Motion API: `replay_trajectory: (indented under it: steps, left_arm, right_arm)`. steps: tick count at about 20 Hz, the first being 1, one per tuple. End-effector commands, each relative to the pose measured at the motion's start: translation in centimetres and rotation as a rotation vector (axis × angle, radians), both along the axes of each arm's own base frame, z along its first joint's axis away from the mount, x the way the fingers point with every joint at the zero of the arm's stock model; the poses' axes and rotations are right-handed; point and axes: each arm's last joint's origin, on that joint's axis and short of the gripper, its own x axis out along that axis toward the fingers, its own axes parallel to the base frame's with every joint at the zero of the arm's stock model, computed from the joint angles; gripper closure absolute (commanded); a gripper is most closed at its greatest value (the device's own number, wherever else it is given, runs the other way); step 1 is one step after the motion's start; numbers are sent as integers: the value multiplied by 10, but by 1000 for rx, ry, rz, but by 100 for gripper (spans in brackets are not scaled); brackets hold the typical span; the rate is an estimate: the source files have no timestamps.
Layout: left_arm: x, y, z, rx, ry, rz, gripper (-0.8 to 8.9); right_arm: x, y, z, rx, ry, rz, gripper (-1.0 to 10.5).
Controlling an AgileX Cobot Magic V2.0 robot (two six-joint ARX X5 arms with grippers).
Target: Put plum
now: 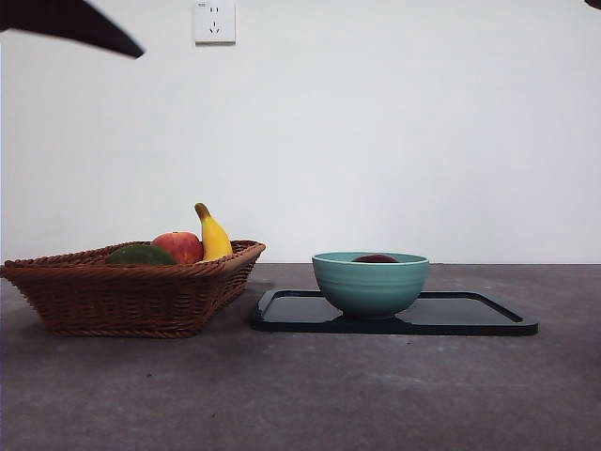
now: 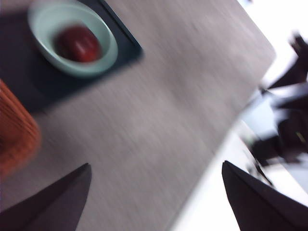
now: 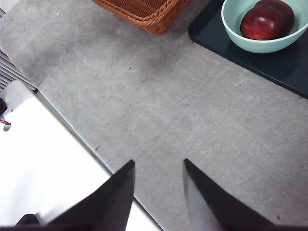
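Observation:
The plum (image 1: 376,258), dark maroon and glossy, lies inside the teal bowl (image 1: 370,287) on the black tray (image 1: 470,315); only its top shows over the rim in the front view. My left gripper (image 2: 155,166) hangs open and empty high over the table, well away from the plum (image 2: 78,44) in the bowl (image 2: 103,60); this view is blurred. The open, empty right gripper (image 3: 158,162) is above the table's near edge, far from the plum (image 3: 267,20) in its bowl (image 3: 231,24).
A wicker basket (image 1: 131,296) left of the tray holds a red apple (image 1: 178,246), a banana (image 1: 213,235) and a dark green fruit (image 1: 141,255). A black arm tip (image 1: 94,28) shows at the top left corner. A wall socket (image 1: 214,21) is behind.

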Motion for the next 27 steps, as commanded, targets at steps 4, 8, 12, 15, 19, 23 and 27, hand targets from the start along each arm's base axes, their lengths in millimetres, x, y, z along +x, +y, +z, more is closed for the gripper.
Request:
replay_trajectory:
  steps: [4, 8, 12, 15, 19, 23, 27]
  left_arm:
    - [30, -23, 33, 4, -21, 149, 377]
    - [57, -48, 43, 17, -14, 157, 378]
    - [96, -87, 36, 64, -1, 155, 381]
    - [123, -116, 24, 110, 1, 166, 381]
    - [152, -152, 3, 171, 13, 176, 382]
    - [172, -182, -24, 264, 38, 187, 382]
    - [182, -204, -60, 339, 82, 175, 382]
  right_arm:
    - [0, 1, 3, 12, -3, 0, 786]
    - [0, 1, 3, 12, -2, -1, 786]
    - [-1, 0, 2, 8, 7, -1, 786]
    - [-2, 0, 0, -5, 29, -1, 786]
    - [-10, -5, 0, -10, 35, -1, 786]
    - [-22, -12, 3, 16, 15, -14, 786]
    - [-30, -17, 3, 28, 13, -22, 786]
